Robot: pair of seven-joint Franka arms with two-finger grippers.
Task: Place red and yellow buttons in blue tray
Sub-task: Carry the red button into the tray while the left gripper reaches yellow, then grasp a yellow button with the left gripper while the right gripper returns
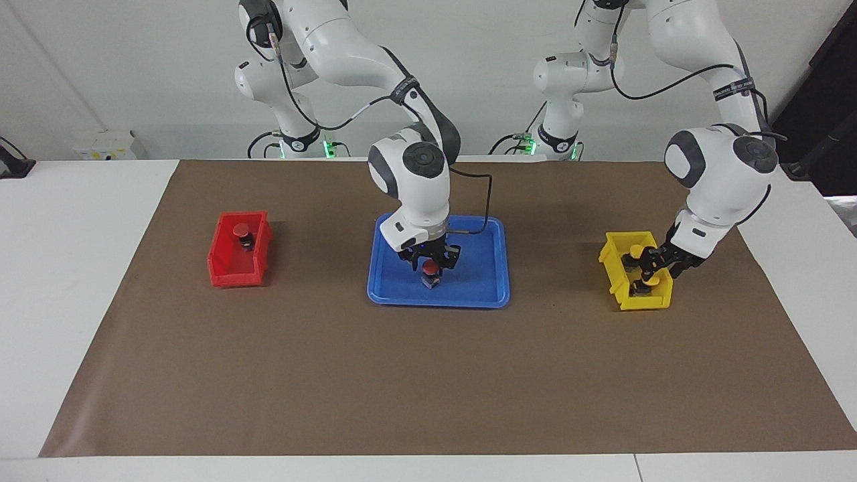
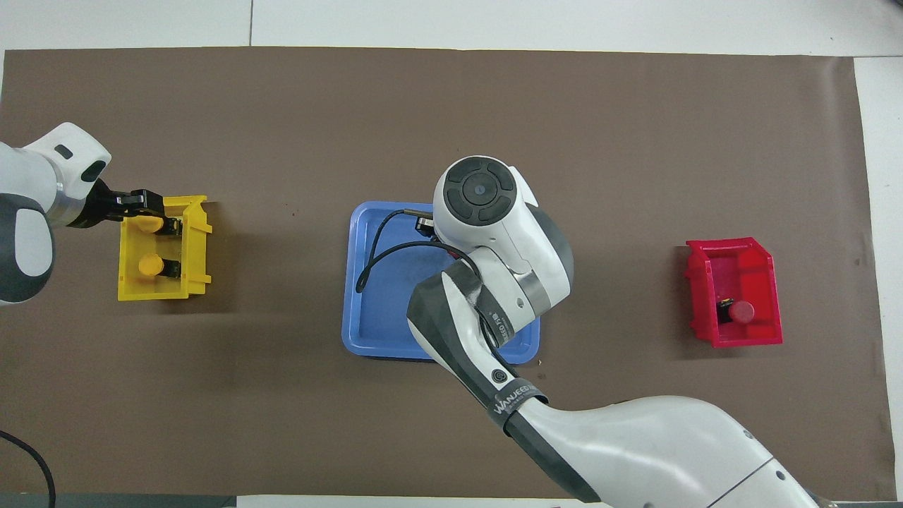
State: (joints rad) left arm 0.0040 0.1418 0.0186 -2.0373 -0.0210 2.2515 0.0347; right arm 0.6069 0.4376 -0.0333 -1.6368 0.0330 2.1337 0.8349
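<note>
Here the right gripper (image 1: pixel 430 258) hangs low over the blue tray (image 1: pixel 492 281), just above a red button (image 1: pixel 430 273) that stands upright on the tray floor, at the part of the tray farther from the robots. Its fingers appear spread on either side of the red cap, yet whether they grip the button or have let it go cannot be told; in the overhead view the arm's wrist covers this gripper and button almost entirely. The tray (image 2: pixel 367 310) sits at the middle of the brown mat (image 1: pixel 335 375). A second red button (image 1: pixel 240 232) rests in the red bin (image 1: pixel 227 271) toward the right arm's end of the table, its cap (image 2: pixel 741 311) pointing up. The left gripper (image 1: pixel 651 262) is lowered into the yellow bin (image 1: pixel 612 268) toward the left arm's end, its dark fingers on either side of the yellow button farther from the robots (image 2: pixel 149 224); whether they have closed on it cannot be told. In the facing view that button shows only partly at the fingers. The other yellow button (image 1: pixel 633 251), nearer to the robots, lies in the same bin just beside it, clear of the gripper (image 2: pixel 144 204) in the overhead view. Both yellow buttons and one red button are outside the tray.
</note>
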